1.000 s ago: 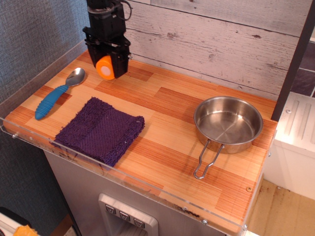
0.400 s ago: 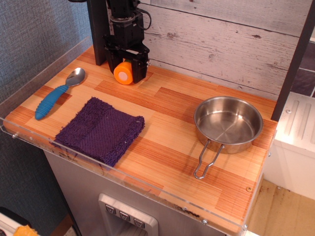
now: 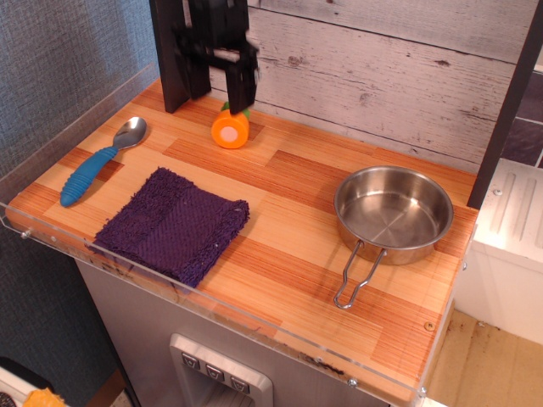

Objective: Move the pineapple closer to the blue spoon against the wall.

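Note:
The pineapple, a small orange toy with a white-centred end facing the camera and green leaves behind, lies on the wooden tabletop close to the whitewashed plank wall. My gripper hangs just above it, raised off it, motion-blurred, with its jaws apart and nothing between them. The blue spoon lies at the table's left side, silver bowl toward the wall, about a hand's width left of the pineapple.
A purple cloth lies at the front left. A steel pan with a wire handle sits at the right. A black post stands behind the gripper. A clear acrylic rim edges the table.
The gripper carried the pineapple to the right along the wall, set it down on the table, let go and rose above it.

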